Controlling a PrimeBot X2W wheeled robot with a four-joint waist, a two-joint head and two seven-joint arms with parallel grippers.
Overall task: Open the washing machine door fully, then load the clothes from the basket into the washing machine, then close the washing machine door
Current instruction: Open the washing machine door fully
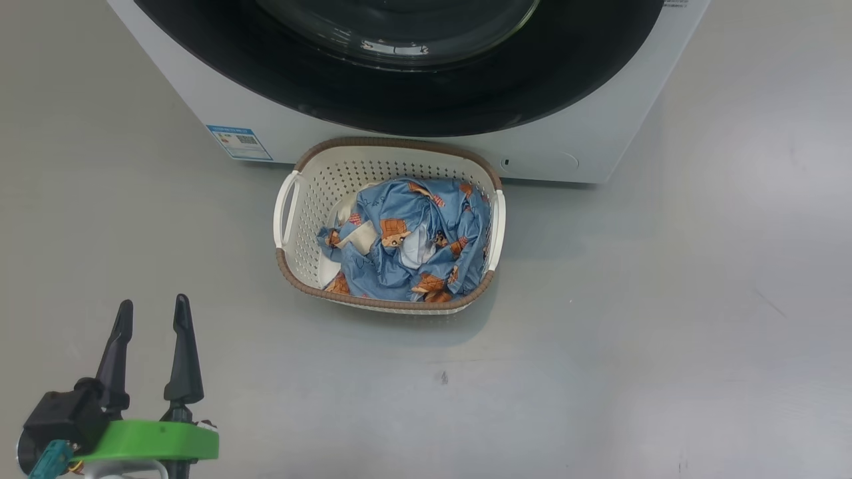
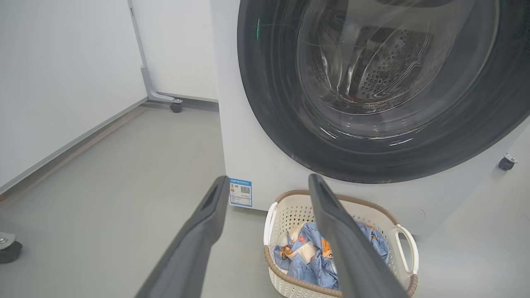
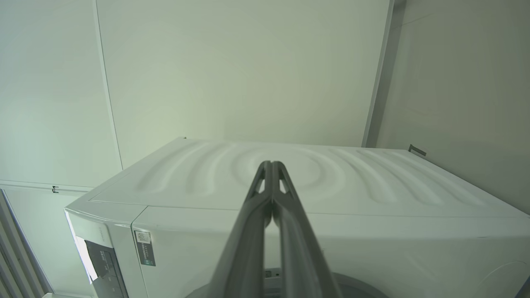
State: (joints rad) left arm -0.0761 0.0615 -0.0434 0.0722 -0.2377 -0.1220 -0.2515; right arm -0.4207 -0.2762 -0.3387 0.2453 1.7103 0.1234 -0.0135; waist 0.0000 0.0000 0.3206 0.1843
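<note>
The white washing machine [image 1: 266, 126] fills the top of the head view, and its round glossy black door [image 1: 399, 93] lies flat against the front. Through the glass bowl [image 2: 372, 62] the steel drum shows in the left wrist view. Directly before the machine stands the cream basket [image 1: 306, 199] holding the light blue printed clothes [image 1: 406, 239]. My left gripper [image 1: 153, 313] hovers over the floor at the lower left, open and empty, well short of the basket [image 2: 290, 215]. My right gripper [image 3: 272, 164] is shut with nothing in it, pointing over the machine's top panel [image 3: 331, 178].
Grey floor [image 1: 665, 299] stretches all round the basket. A blue label sticker [image 1: 239, 142] sits low on the washer's front. White wall panels [image 2: 62, 74] stand to the machine's side, and a castor [image 2: 176, 106] of a frame rests near the wall.
</note>
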